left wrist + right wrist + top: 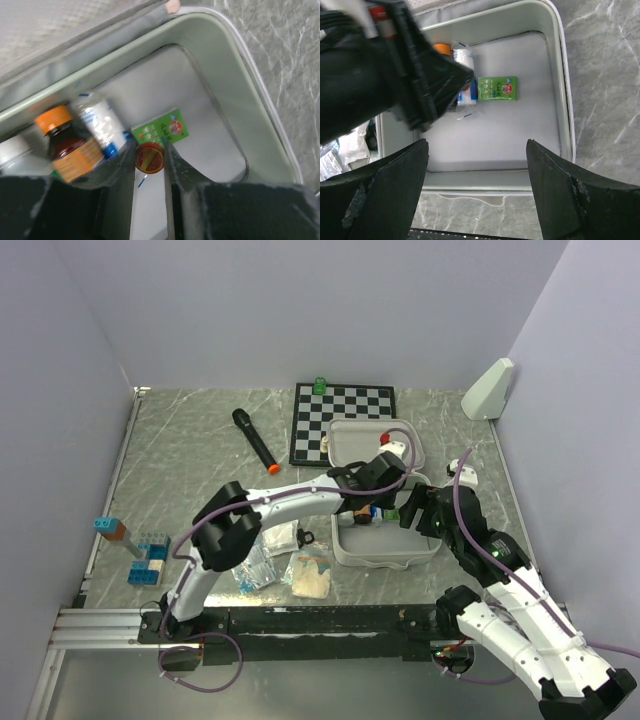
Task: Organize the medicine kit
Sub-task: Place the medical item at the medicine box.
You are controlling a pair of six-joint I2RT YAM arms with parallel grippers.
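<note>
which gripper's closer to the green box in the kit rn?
Left. The left gripper is above the medicine kit, fingers shut on a small red round item near the green box. The right gripper hovers open above the kit, apart from the box.
</note>
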